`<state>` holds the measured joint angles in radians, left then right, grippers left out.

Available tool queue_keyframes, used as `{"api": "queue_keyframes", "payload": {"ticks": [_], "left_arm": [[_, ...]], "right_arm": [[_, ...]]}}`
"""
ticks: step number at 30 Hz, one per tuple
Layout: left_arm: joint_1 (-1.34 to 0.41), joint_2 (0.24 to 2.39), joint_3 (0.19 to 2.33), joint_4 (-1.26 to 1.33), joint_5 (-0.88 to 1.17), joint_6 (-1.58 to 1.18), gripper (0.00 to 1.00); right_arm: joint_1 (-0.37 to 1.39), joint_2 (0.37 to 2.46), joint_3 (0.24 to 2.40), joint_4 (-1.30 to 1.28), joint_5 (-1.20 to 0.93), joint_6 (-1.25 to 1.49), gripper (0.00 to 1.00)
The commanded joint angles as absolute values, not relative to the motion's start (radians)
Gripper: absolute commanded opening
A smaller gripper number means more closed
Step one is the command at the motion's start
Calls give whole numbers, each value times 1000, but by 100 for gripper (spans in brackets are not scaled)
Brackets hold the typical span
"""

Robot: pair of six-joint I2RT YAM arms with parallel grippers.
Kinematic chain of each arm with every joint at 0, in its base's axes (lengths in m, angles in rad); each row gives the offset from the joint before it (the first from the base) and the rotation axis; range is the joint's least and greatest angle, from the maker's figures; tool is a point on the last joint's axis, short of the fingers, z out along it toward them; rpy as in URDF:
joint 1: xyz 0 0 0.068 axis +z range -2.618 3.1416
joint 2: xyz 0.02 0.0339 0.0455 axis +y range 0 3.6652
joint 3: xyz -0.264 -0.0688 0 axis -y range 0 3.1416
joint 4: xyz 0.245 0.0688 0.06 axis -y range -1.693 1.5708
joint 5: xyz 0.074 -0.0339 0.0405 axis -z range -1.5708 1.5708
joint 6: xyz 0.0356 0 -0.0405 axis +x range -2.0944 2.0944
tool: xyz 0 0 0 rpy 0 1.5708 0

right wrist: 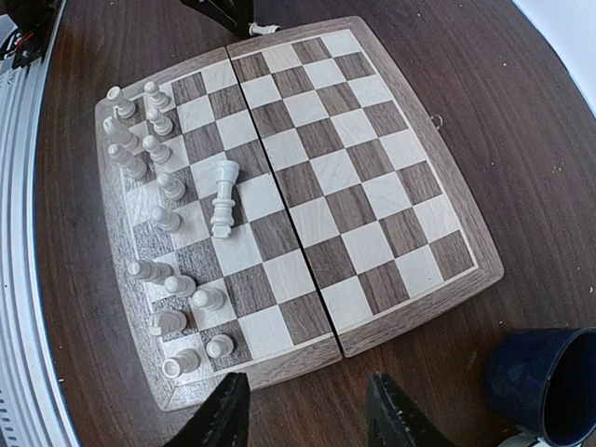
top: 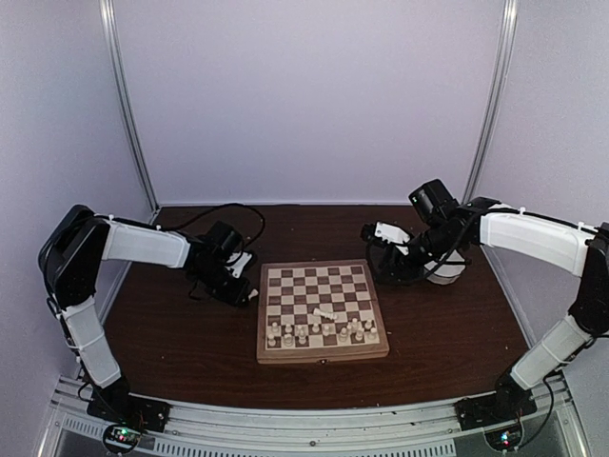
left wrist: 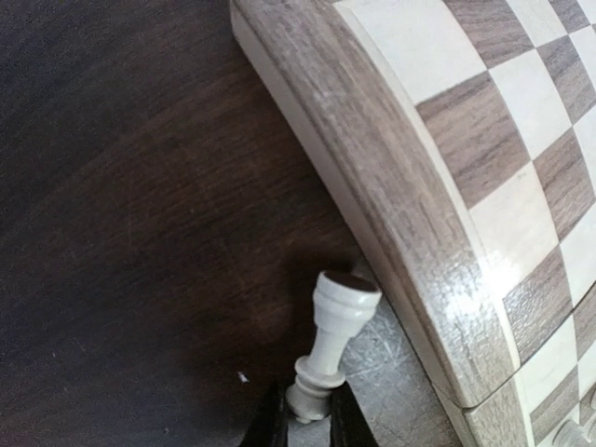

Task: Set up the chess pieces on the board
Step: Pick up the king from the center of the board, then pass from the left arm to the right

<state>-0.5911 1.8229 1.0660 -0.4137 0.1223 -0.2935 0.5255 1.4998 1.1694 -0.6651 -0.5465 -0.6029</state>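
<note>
Starting at the near edge, the board [top: 324, 354] sits square in the middle of the dark table [top: 171, 324], opened flat. The chess pieces [top: 319, 331] are crowded onto its two nearest rows, white figures standing in a loose line from left to right. Just beyond them, around the third and fourth rows, one tall piece [right wrist: 223, 200] lies toppled on its side across the squares. The far half of the board carries bare checks only.

Over to the left, the left claw [left wrist: 310, 424] is down low at the board's left edge, off the board and over the table. It is clenched on a small white piece [left wrist: 335, 326], gripping it at the narrow top end, so the round base points away from the fingers. That piece hangs just beside the board's pale rim; whether it touches the rim or the table, I cannot tell.

Further back on the right, the right claw [right wrist: 307, 410] hovers past the board's right edge. Its fingers [right wrist: 223, 410] are partly open with nothing between them. A dark blue mug [right wrist: 549, 377] stands on the table close by it.
</note>
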Motion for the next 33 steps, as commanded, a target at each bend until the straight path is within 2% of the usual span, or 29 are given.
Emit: {"api": "queue_keyframes", "payload": {"ticks": [1, 8, 16, 26, 33], "left_arm": [[-598, 1814, 1082, -432, 128, -307, 6], [-598, 1651, 1156, -572, 204, -306, 6], [-611, 1562, 1233, -632, 474, -420, 9], [-701, 1584, 1355, -727, 630, -494, 11], [-744, 1629, 1445, -811, 695, -485, 11]], "right_arm": [[523, 1509, 1180, -688, -578, -602, 46], [579, 1505, 1303, -795, -595, -640, 46], [820, 1569, 1509, -895, -272, -816, 46], [1016, 1688, 1669, -866, -35, -929, 49], [1065, 1747, 1738, -871, 15, -961, 52]]}}
